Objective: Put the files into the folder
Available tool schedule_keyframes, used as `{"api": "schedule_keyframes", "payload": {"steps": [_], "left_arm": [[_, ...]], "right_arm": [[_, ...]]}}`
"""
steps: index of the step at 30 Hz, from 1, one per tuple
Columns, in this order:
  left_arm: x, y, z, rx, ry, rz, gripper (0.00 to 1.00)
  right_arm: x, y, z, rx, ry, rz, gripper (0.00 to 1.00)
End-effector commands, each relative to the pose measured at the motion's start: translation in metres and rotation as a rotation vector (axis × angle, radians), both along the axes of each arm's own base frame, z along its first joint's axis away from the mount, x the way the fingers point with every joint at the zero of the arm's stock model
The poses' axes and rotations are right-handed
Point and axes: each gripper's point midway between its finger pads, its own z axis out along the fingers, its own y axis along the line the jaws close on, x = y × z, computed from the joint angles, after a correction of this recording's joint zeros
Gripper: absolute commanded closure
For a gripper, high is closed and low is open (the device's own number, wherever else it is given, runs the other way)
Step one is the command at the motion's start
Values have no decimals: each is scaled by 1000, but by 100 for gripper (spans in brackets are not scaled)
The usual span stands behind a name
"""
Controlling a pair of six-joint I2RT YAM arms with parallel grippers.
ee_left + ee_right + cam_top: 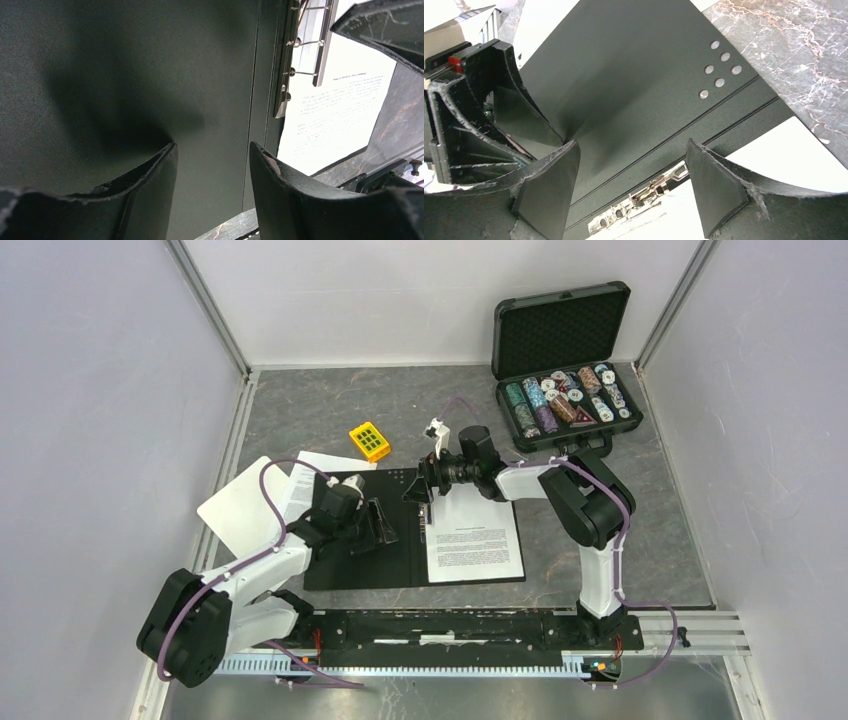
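Open flat black folder (pixel 360 570): inner covers matt and fine-grained, board or plastic, can't tell which. Silver metal spring clip (pixel 321 45) along the folder's spine: shiny, with bare wire loops. Small round metal rivets (pixel 719 82) on the folder's cover: bright, smooth. White paper sheet with dense black print (pixel 474 540) on the folder's right cover: thin, matt. Grey marble-look bench (pixel 804 45) around the folder: pale veins, slight sheen. Left claw (pixel 212 150) and right claw (pixel 631 150) over the folder: black matt plastic with rough, ragged edges. Black hard case (pixel 560 330) beyond the folder's right side: ridged foam lid lining.

Bright even light, soft shadows, paper overexposed
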Motion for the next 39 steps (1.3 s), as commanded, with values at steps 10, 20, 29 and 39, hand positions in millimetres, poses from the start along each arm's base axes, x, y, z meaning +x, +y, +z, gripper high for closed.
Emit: {"api": "schedule_keyframes", "payload": {"steps": [10,20,29,39], "left_arm": [[12,2,1,-9,-12,71,38],[10,2,-7,-2,9,75,39],[10,-4,2,-42,-6,62,39],[15,-6,27,-49,-42,44,38]], "right_arm": [[-32,-5,40,85,-60,70,17],[-60,-12,60,148,-71,88,17],[-92,-26,79,196,-60,80,20],[-66,-55,47,-7,206,-373,30]]}}
